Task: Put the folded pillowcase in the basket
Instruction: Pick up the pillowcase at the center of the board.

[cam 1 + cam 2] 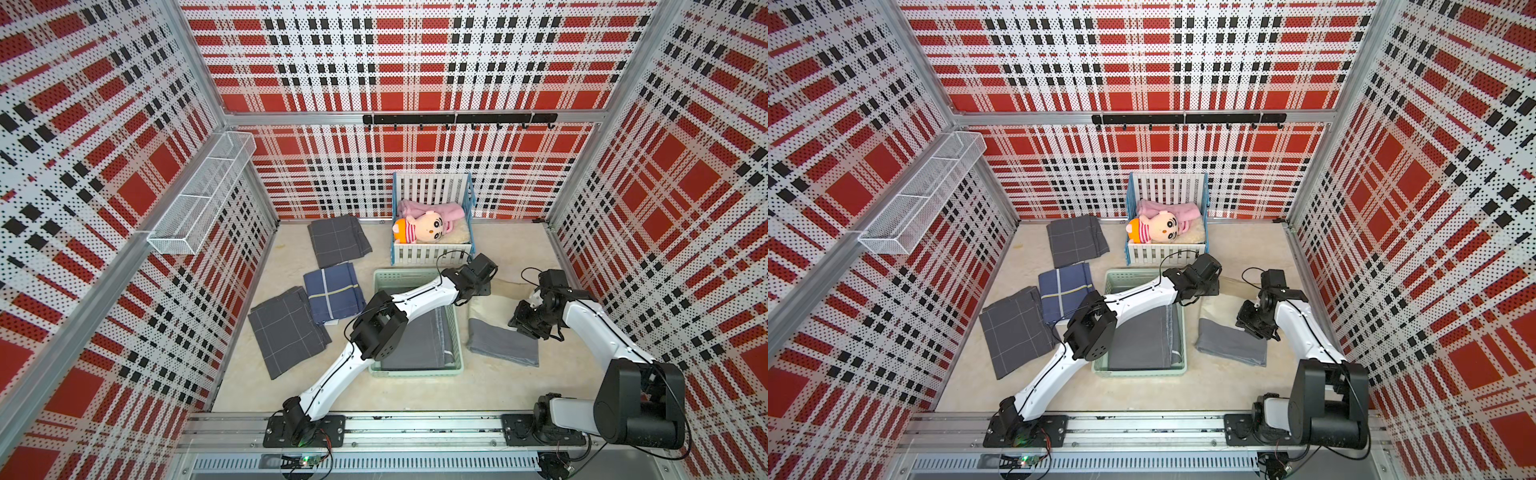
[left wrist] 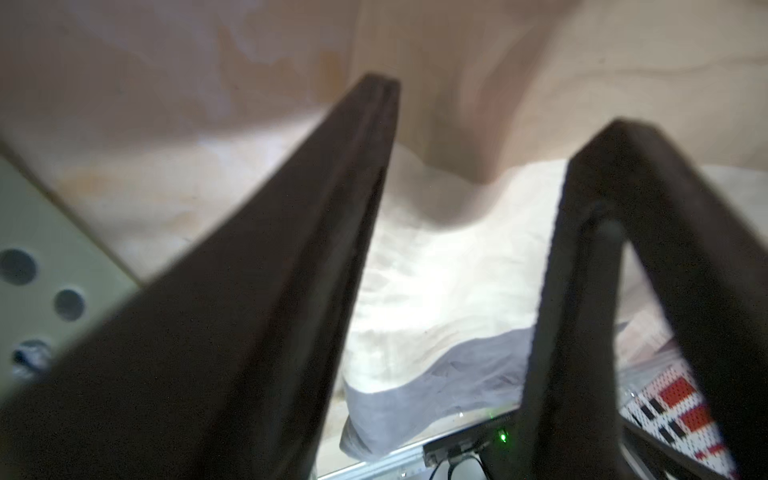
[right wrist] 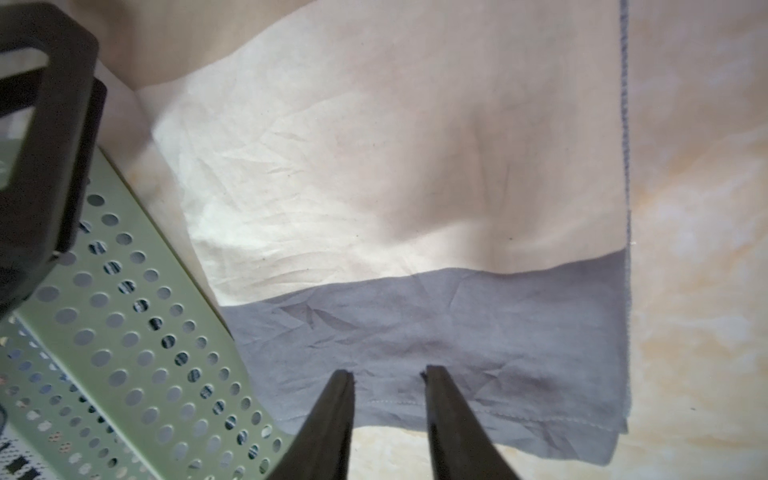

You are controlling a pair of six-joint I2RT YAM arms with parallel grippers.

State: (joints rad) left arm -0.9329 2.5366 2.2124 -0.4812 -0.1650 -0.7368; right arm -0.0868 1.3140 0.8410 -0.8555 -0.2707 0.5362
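Note:
A cream pillowcase with a grey band (image 1: 498,345) (image 1: 1229,345) lies flat on the table, just right of the mint-green basket (image 1: 415,372) (image 1: 1142,372). A folded grey cloth (image 1: 415,345) lies inside the basket. My left gripper (image 1: 478,293) (image 2: 498,104) hovers open over the pillowcase's cream far end (image 2: 436,270), by the basket's far right corner (image 2: 33,232). My right gripper (image 1: 521,320) (image 3: 388,372) stands open over the grey band (image 3: 457,332), nothing between its fingers. The basket's perforated wall (image 3: 124,332) is beside it.
Three folded cloths lie left of the basket: grey check (image 1: 286,332), blue (image 1: 332,295), grey (image 1: 338,241). A toy crib (image 1: 432,253) with a doll stands behind the basket. A wire rack (image 1: 199,195) hangs on the left wall.

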